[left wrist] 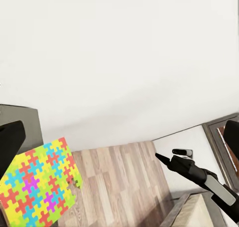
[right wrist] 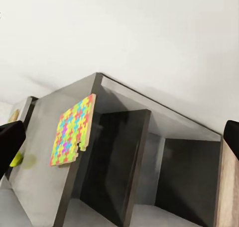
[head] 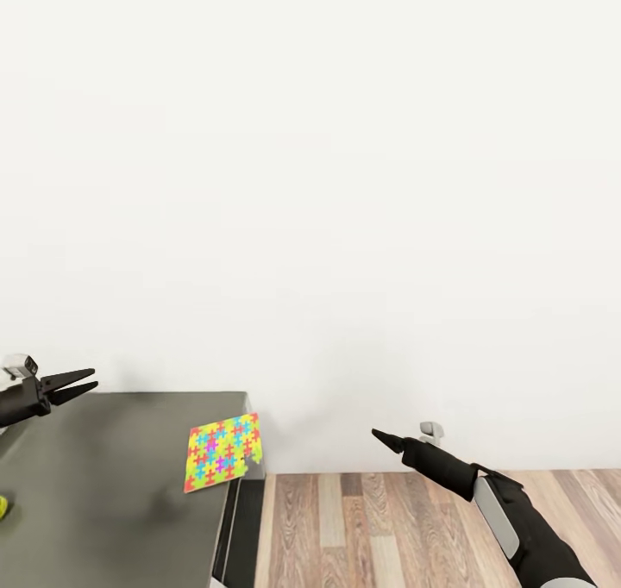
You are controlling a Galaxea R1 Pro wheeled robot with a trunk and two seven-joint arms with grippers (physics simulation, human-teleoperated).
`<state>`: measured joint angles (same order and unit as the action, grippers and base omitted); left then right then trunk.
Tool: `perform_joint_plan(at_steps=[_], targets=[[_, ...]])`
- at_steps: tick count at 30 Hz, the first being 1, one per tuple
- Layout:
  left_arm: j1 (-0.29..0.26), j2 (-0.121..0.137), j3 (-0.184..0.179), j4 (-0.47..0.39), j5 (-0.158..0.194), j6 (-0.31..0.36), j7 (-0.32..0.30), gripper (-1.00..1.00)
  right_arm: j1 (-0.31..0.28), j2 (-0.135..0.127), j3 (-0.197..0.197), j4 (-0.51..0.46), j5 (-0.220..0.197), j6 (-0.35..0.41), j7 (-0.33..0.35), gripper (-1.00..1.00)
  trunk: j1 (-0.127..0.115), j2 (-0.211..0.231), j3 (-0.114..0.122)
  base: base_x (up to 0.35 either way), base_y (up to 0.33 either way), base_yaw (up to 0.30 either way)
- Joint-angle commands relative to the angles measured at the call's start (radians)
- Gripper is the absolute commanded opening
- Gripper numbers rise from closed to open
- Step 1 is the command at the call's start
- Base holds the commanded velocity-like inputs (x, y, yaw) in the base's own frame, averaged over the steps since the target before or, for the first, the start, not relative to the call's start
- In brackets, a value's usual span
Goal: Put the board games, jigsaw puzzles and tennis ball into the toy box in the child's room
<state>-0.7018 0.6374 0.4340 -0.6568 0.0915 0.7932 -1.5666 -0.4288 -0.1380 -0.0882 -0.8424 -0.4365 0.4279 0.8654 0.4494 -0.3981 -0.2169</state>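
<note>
One jigsaw puzzle (head: 222, 452), a thin slab of yellow, blue and red pieces, lies at the right edge of the dark-grey table (head: 103, 484), with a corner reaching past that edge. It also appears as the puzzle (left wrist: 37, 187) and the puzzle (right wrist: 72, 132) in the wrist views. The tennis ball (head: 3, 508) peeks in at the picture's left edge, and the ball (right wrist: 17, 159) sits on the table top. My left gripper (head: 93, 379) hovers open above the table's back left. My right gripper (head: 376, 434) hangs over the floor right of the table, its fingers (right wrist: 10, 142) spread wide.
A bare white wall stands behind the table. Wood-plank floor (head: 414, 528) stretches to the right of it. Under the table top are dark open compartments (right wrist: 119, 162). A wooden furniture corner (left wrist: 196, 212) shows near my right arm.
</note>
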Motion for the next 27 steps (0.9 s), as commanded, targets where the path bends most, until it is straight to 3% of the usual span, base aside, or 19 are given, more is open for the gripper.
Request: perform_joint_plan(at_steps=[1, 16, 23, 27], targets=[[-0.001, 0.000, 0.000, 0.000, -0.001, 0.011, -0.004, 1.00, -0.001, 0.000, -0.001, 0.000, -0.007, 0.008, 0.001, 1.00, 0.001, -0.002, 0.000, 0.002, 0.092, 0.000], [-0.001, -0.001, -0.006, 0.000, 0.000, 0.012, -0.004, 1.00, -0.001, 0.011, 0.002, 0.000, -0.005, 0.013, -0.004, 1.00, 0.001, -0.002, 0.025, -0.007, 0.081, 0.000], [-0.001, -0.024, -0.040, -0.001, -0.001, 0.012, -0.004, 1.00, -0.003, 0.057, 0.006, 0.000, 0.006, 0.016, -0.017, 1.00, 0.001, -0.002, 0.036, -0.001, 0.006, 0.000], [-0.001, -0.047, -0.075, -0.018, -0.001, 0.015, -0.004, 1.00, -0.018, 0.112, 0.012, 0.003, 0.012, 0.019, -0.069, 1.00, 0.001, -0.002, 0.043, 0.000, 0.002, 0.013]])
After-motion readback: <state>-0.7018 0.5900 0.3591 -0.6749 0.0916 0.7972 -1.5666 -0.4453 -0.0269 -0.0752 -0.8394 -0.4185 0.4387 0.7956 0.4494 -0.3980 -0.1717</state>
